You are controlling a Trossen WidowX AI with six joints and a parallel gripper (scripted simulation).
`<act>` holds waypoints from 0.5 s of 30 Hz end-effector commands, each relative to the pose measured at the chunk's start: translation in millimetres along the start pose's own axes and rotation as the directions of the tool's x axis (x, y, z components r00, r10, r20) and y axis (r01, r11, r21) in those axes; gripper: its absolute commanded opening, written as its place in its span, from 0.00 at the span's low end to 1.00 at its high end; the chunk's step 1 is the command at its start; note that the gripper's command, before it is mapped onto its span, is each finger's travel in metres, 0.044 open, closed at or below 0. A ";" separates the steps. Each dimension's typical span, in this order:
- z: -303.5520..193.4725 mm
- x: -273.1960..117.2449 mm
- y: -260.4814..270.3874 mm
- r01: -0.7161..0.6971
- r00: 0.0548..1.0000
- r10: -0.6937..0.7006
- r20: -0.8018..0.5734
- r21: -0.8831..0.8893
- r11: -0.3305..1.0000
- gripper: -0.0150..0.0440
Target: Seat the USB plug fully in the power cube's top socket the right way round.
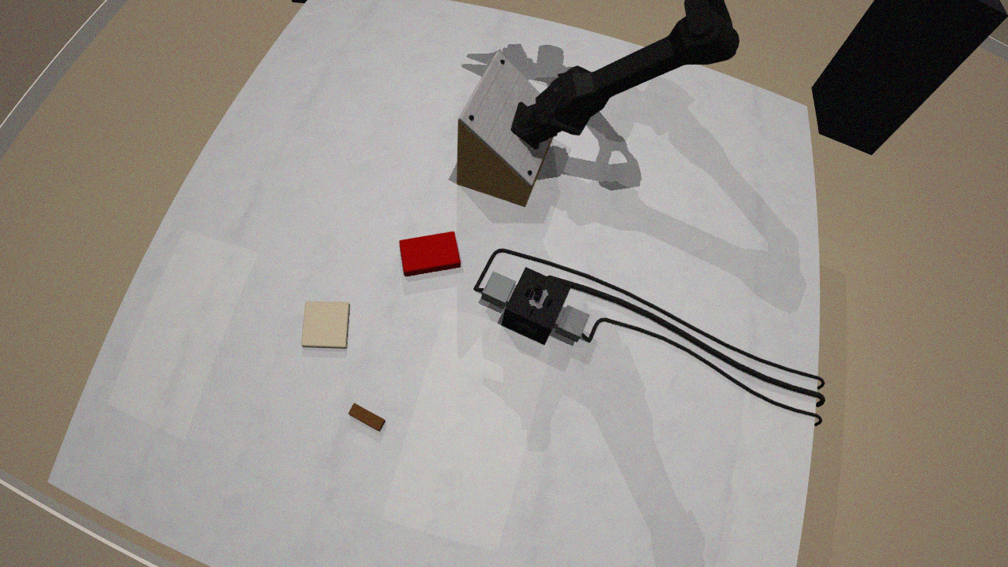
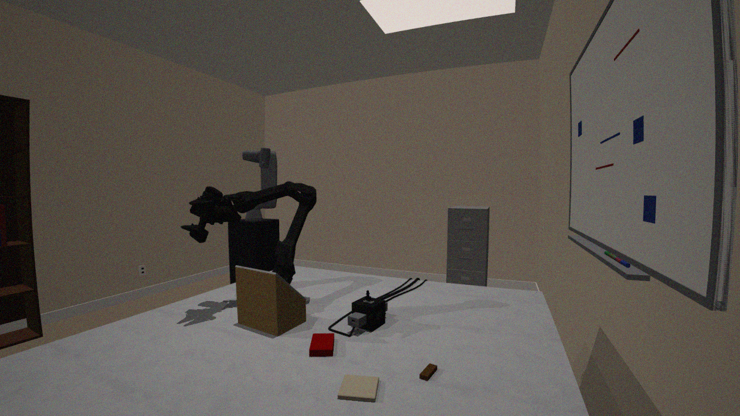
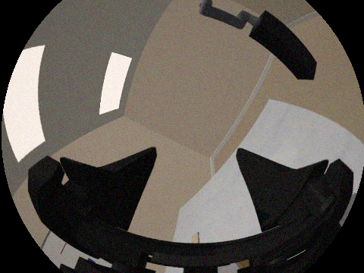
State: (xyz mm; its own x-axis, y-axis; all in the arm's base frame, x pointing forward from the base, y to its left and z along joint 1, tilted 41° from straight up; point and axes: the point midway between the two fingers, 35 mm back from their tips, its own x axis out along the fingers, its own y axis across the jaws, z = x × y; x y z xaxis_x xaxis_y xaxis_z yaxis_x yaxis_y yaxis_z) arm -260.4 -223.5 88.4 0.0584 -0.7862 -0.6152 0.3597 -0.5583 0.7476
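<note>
The black power cube (image 1: 524, 327) (image 2: 374, 314) stands on the table with a light grey block plugged into each of two opposite sides. The small dark USB plug (image 2: 367, 294) stands up from the cube's top; in the top view it is too small to tell which way round it is or how deep it sits. My gripper (image 2: 187, 216) (image 3: 196, 152) is open and empty, held high beyond the wedge-shaped block, well away from the cube. In the top view the fingertips can't be made out.
The wedge block (image 1: 491, 158) (image 2: 256, 300) with a sloping grey panel stands below my arm. A red block (image 1: 430, 252) (image 2: 321, 344), a cream tile (image 1: 325, 324) (image 2: 358, 387) and a brown bar (image 1: 366, 416) (image 2: 428, 371) lie nearby. Black cables (image 1: 662, 320) run from the cube to the table edge.
</note>
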 end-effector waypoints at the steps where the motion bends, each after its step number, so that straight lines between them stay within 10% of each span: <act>1: -1.4 1.9 1.7 -0.001 1.000 0.001 -0.007 -0.002 1.000 0.98; 15: -159.3 89.6 124.5 0.000 0.834 -0.038 -0.551 -0.069 0.998 1.00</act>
State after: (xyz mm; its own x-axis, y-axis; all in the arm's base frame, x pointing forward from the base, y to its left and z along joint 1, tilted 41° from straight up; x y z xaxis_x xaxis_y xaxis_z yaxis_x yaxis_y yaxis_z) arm -101.6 -313.1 85.6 0.4805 -0.5717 -0.6650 0.4085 -0.5251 0.7466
